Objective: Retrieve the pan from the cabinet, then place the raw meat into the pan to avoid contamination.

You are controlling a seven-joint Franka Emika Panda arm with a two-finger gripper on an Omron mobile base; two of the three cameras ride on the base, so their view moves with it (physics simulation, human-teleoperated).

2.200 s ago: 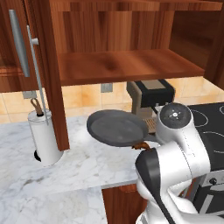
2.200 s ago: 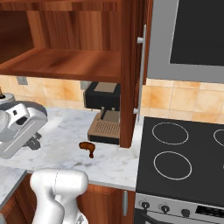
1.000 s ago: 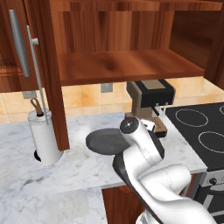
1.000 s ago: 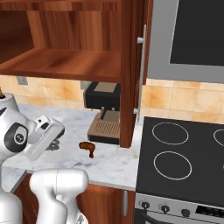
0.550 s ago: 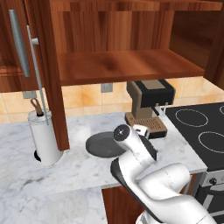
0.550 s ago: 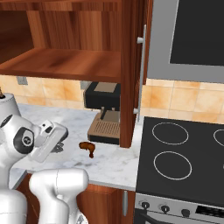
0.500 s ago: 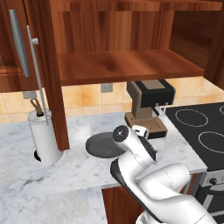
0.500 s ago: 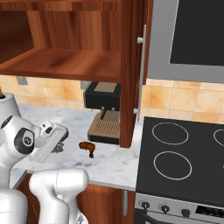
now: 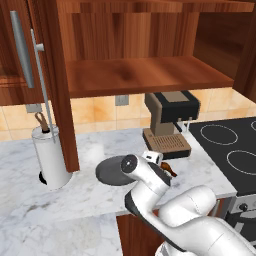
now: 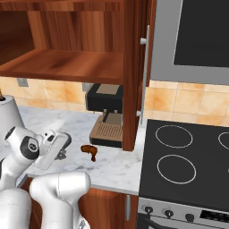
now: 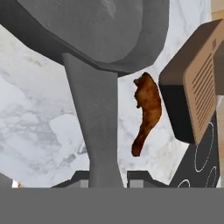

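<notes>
Our gripper (image 11: pixel 108 175) is clamped on the handle of the pan (image 11: pixel 94 30), low over the counter (image 9: pixel 30 200). Just beyond lies the raw meat (image 11: pixel 146 111); swinging the pan could knock it, possibly against the coffee machine (image 9: pixel 167 125).

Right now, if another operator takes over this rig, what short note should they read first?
Gripper: shut on the pan handle, as the hand view shows.
Pan: out of the cabinet, low over the marble counter near its front edge; I cannot tell whether it rests on it.
Meat: lies on the counter beside the pan, in front of the coffee machine, untouched.
Done: pan retrieved; cabinet shelf is bare.
Left: set the pan down and let go, pick up the meat, put it in the pan.
</notes>
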